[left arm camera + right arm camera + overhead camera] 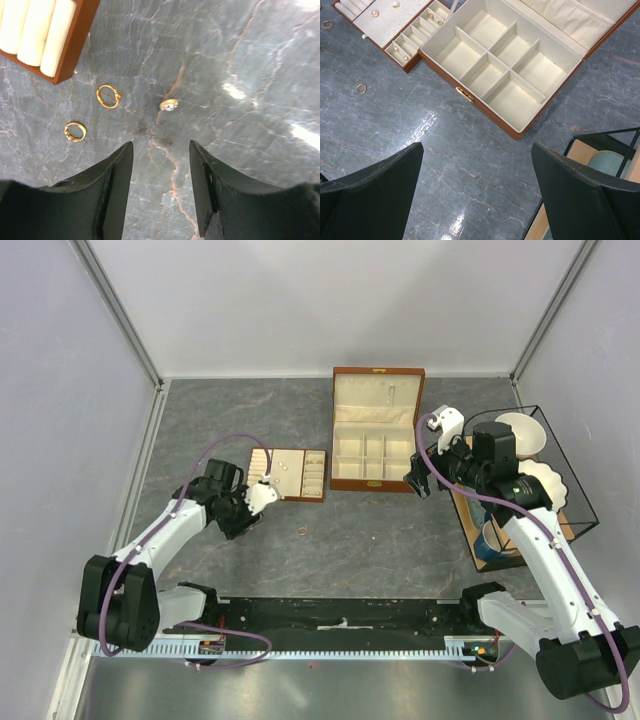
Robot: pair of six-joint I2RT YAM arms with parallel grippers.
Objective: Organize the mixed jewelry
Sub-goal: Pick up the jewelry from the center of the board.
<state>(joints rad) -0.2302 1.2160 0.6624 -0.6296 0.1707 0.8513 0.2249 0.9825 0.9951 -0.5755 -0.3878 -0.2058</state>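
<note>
While the L gripper (pixel 160 147) hovers half-open and empty over the table (pixel 250 150), three rings of the mixed jewelry (pixel 108 96) lie loose just ahead, near the tray (pixel 70 45) corner. R gripper (pixel 476 150), jaws wide, holds nothing nr the box (pixel 490 116).

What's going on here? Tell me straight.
Two robot arms are sorting jewelry on a table. The left gripper hovers open over three loose pieces: a gold ring, a second gold ring and a pale-stoned ring, all lying off the slotted tray's corner. None is gripped. The right gripper hangs wide open and empty near the open wooden box, whose compartments look empty. A few small pieces sit in the tray.
</note>
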